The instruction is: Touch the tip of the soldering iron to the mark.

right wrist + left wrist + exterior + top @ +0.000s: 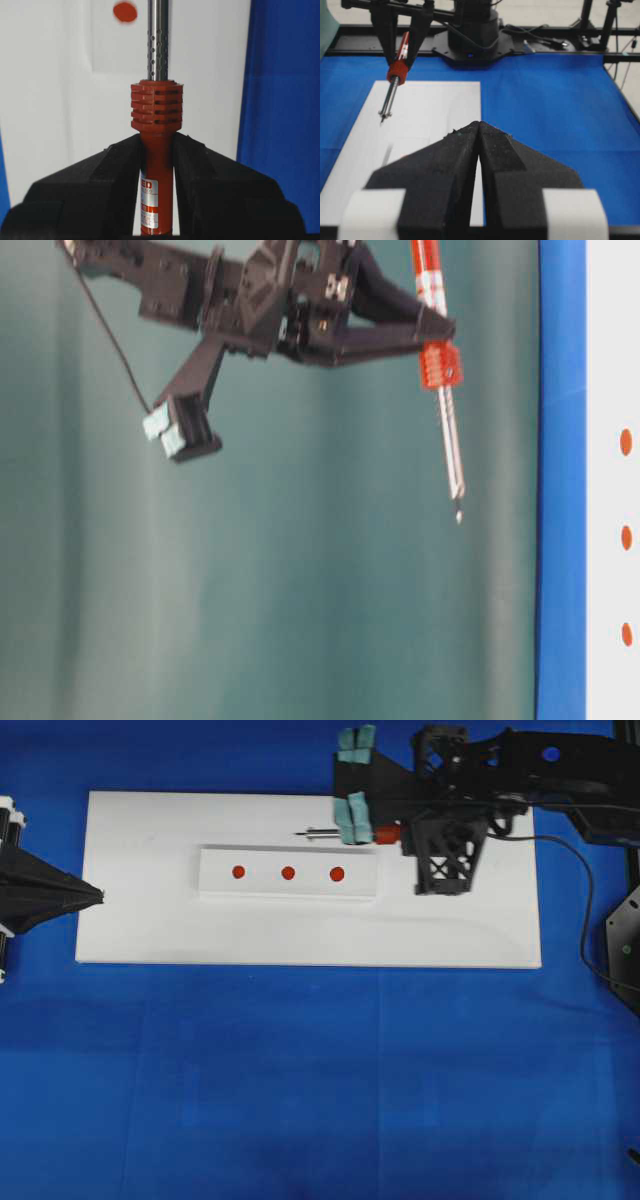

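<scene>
Large flat white rectangular board [150, 920] on blue cloth — landmark for all entries below; a smaller raised white strip [290, 885] lies along its middle, bearing three round red marks [288, 873] in a row.

Soldering iron [156, 150] — slim pen-like tool, orange-red ribbed handle, perforated silver shaft tapering to a fine dark tip; held in the air above the board's far half, shaft slanting down toward the board, tip [459, 516] clear of the surface and short of the marks.

Right gripper [156, 165] — black fingers pinching the iron's handle just behind the ribbed collar; positioned over the board's right far portion.

Left gripper [479, 150] — black fingers pressed together, holding nothing; tip at the board's left edge.
</scene>
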Available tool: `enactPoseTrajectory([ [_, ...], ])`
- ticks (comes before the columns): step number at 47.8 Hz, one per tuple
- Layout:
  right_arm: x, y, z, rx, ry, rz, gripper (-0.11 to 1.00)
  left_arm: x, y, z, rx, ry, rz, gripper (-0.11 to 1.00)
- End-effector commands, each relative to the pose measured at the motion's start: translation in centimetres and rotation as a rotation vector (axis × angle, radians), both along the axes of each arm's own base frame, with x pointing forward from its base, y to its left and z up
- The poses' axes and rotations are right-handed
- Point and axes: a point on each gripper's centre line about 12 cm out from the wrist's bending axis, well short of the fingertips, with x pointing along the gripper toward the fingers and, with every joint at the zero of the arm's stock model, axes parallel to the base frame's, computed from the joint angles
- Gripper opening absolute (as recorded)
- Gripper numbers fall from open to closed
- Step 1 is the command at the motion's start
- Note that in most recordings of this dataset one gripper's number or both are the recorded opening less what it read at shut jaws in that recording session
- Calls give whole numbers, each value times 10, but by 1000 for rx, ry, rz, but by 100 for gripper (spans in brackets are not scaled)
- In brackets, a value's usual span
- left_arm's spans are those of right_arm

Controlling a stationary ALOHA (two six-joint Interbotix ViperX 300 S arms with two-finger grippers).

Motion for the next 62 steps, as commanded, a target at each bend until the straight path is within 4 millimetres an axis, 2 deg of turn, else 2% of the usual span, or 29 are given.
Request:
enactPoseTrajectory([
  [1,-11,1,15,-13,-52,-5,6,1,1,5,-2,-17,3,0],
  [13,-38,6,12,-12,-51,-9,6,1,0,4,0,-17,3,0],
  [20,-45,7,11,-11,-48,-10,6,1,1,5,-2,-18,3,0],
  [62,-43,7,10,-10,-49,-13,6,1,0,4,1,-12,1,0],
])
